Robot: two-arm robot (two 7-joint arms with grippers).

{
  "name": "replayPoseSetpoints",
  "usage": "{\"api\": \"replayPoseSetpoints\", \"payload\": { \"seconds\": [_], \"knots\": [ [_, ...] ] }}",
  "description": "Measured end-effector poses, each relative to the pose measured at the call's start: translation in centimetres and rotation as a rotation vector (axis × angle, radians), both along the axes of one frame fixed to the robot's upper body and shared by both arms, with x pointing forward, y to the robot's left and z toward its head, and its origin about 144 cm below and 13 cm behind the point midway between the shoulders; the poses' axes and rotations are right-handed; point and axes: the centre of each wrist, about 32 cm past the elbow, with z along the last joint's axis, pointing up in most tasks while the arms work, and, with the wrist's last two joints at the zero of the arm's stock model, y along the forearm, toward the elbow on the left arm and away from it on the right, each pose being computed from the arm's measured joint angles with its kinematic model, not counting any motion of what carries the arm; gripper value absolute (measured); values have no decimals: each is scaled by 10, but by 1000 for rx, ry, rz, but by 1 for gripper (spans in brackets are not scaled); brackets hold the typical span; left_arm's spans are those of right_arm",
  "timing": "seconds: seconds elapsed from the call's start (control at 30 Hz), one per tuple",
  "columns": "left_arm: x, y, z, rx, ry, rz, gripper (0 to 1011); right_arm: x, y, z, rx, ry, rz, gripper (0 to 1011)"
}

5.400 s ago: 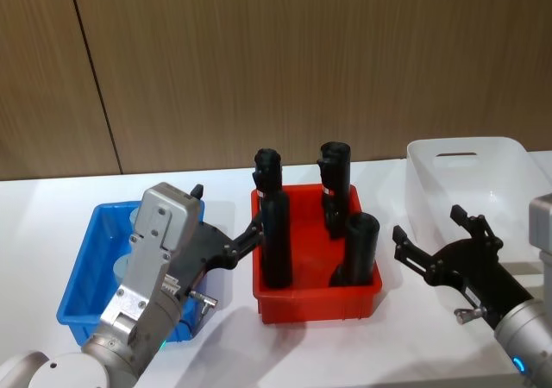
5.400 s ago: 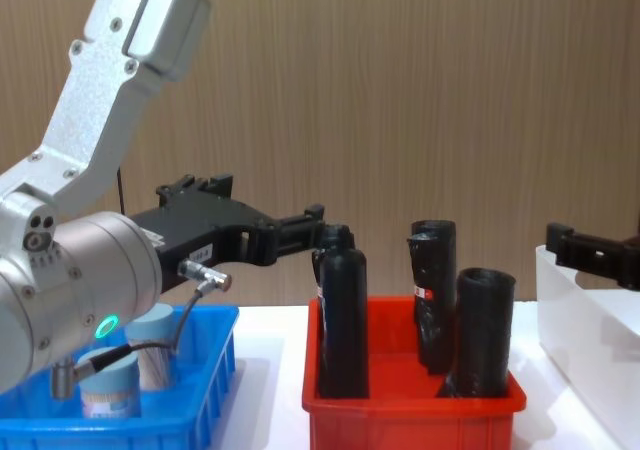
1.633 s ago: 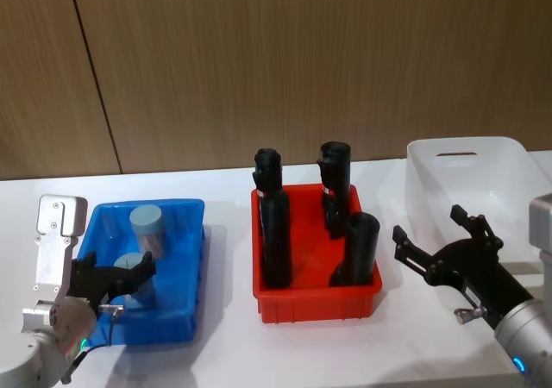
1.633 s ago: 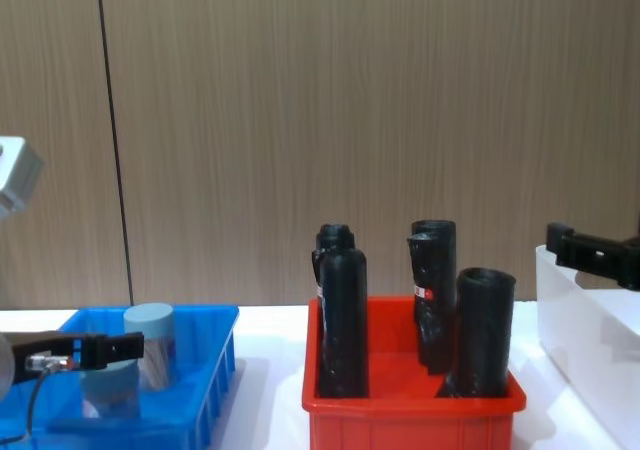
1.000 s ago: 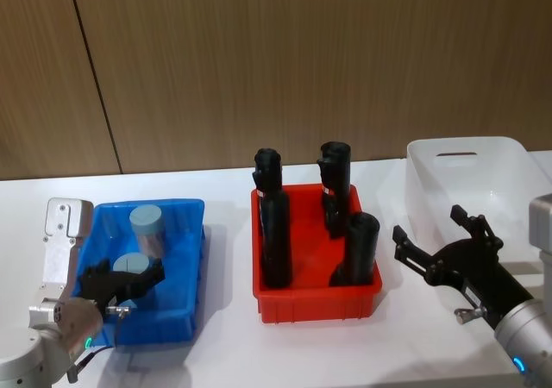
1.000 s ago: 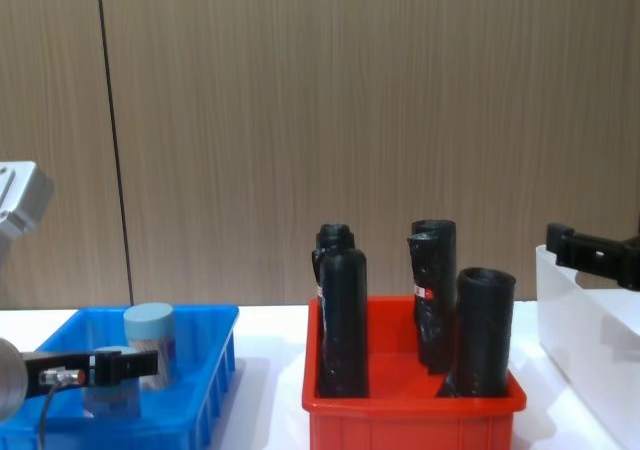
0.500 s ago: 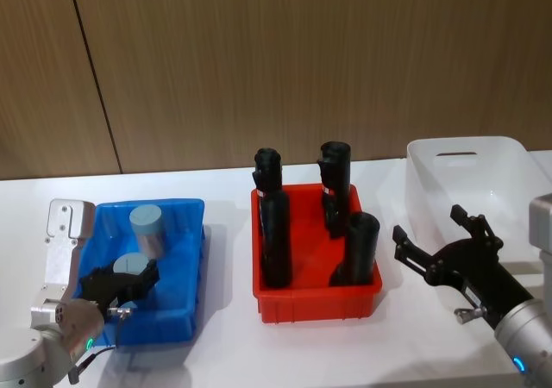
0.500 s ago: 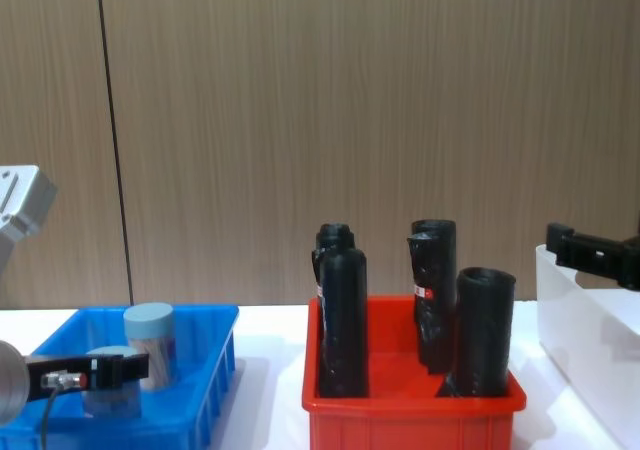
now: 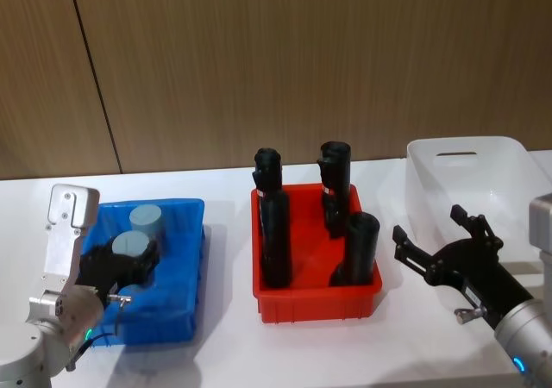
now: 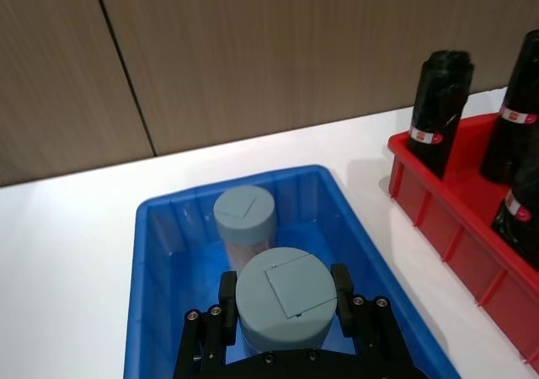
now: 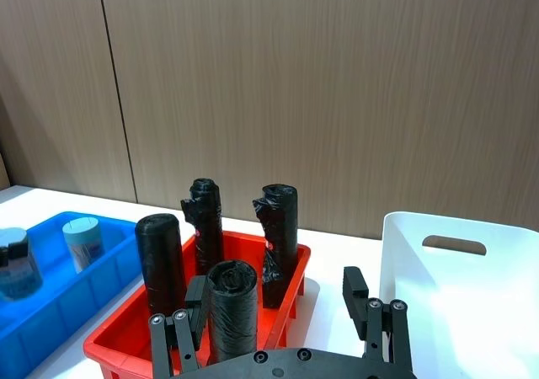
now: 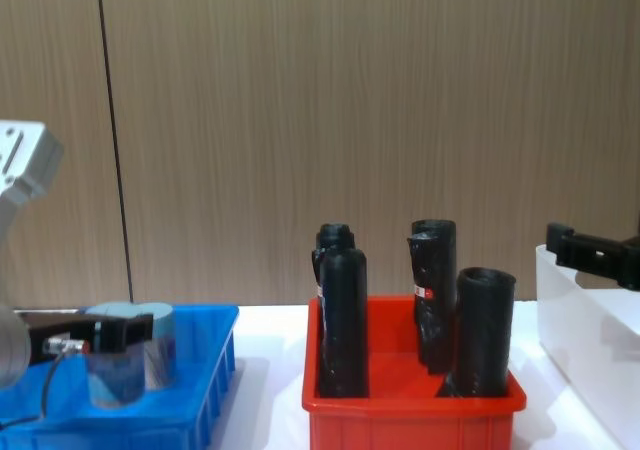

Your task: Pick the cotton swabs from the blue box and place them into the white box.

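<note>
Clamping left gripper (image 9: 127, 259) snug on one upright cotton swabs tub (image 10: 285, 291), inside the blue box (image 9: 186, 259), second tub (image 9: 145, 219) just behind. Needing a long carry rightward: white box (image 9: 509, 159) sitting well apart, past the red bin (image 9: 315, 306). Hovering beside it, right gripper (image 9: 440, 241) spread wide, empty, nearer.

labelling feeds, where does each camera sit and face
Head: high, facing down at blue box, red bin, white box; left gripper, right gripper show.
Chest: low, side-on to red bin; a gripper at each edge.
Left wrist: behind its fingers, facing the held tub.
Right wrist: behind open fingers, facing red bin.
Both wrists see blue box and red bin.
</note>
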Motion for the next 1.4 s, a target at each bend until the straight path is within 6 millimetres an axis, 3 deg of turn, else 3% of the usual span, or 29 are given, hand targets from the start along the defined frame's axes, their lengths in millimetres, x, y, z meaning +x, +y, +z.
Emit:
{"api": "replayPoseSetpoints", "payload": {
  "seconds": [0.67, 1.4],
  "knots": [
    [-6, -5, 35, 56, -139, -247, 669, 0, 0, 0, 0, 0, 0, 1001],
    [1, -11, 53, -10, -193, -590, 669, 0, 0, 0, 0, 0, 0, 1002]
  ]
}}
